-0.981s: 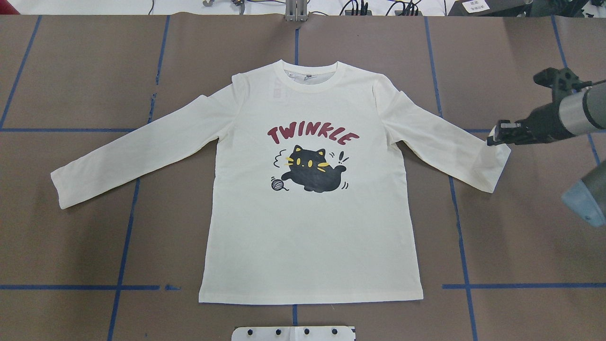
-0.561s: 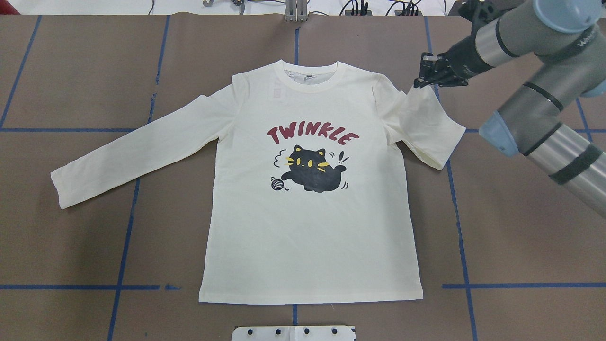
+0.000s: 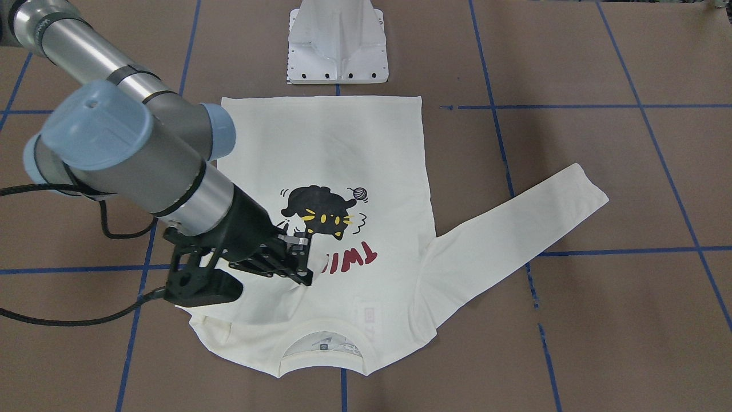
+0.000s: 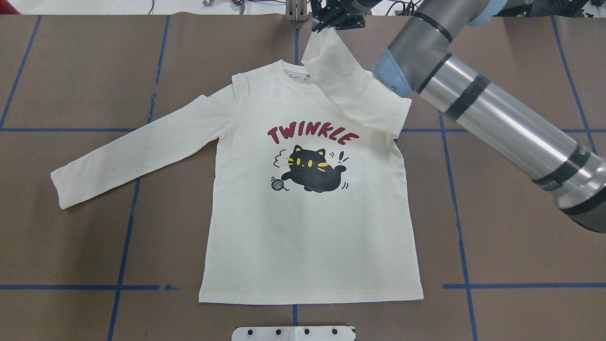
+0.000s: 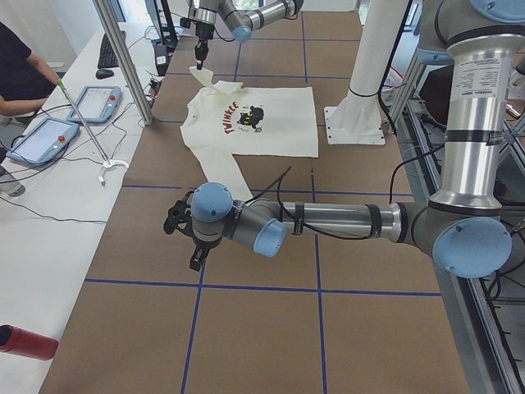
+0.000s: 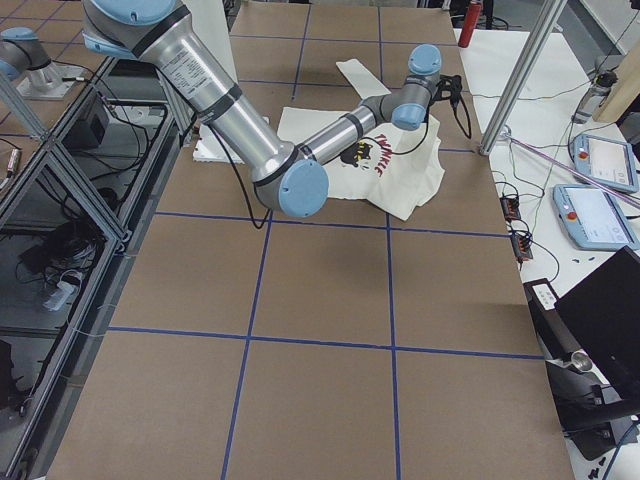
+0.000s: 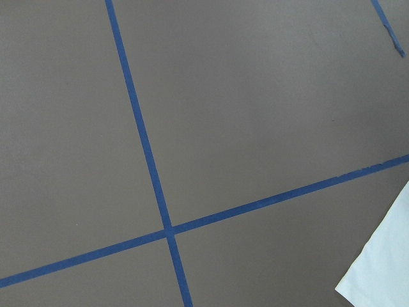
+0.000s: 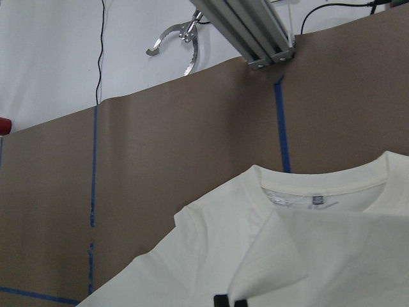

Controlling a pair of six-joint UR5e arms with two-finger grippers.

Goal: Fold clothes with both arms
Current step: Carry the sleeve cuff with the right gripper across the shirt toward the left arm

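Note:
The cream shirt point(image 4: 307, 227) lies flat and face up on the brown table, cat print and "TWINKLE" showing. My right gripper point(image 4: 327, 22) is shut on the cuff of the sleeve point(image 4: 350, 85) on the right and holds it raised above the collar point(image 8: 319, 192). That sleeve drapes back over its shoulder. The right gripper point(image 3: 300, 269) hangs over the lettering in the front-facing view. The other sleeve point(image 4: 132, 151) lies stretched out flat. My left gripper point(image 5: 187, 238) hovers over bare table short of that sleeve's cuff point(image 7: 386, 268); I cannot tell whether it is open or shut.
The white pedestal base point(image 3: 337, 46) stands at the shirt's hem side. An aluminium post point(image 4: 296, 9) rises at the far table edge, with pliers point(image 8: 176, 35) beyond it. Blue tape lines point(image 4: 125, 237) cross the table. An operator point(image 5: 20, 78) sits by tablets on the side bench.
My right gripper has carried the sleeve cuff from the table's right side up and leftward to above the collar. The sleeve now folds over the shoulder. The rest of the shirt has not moved.

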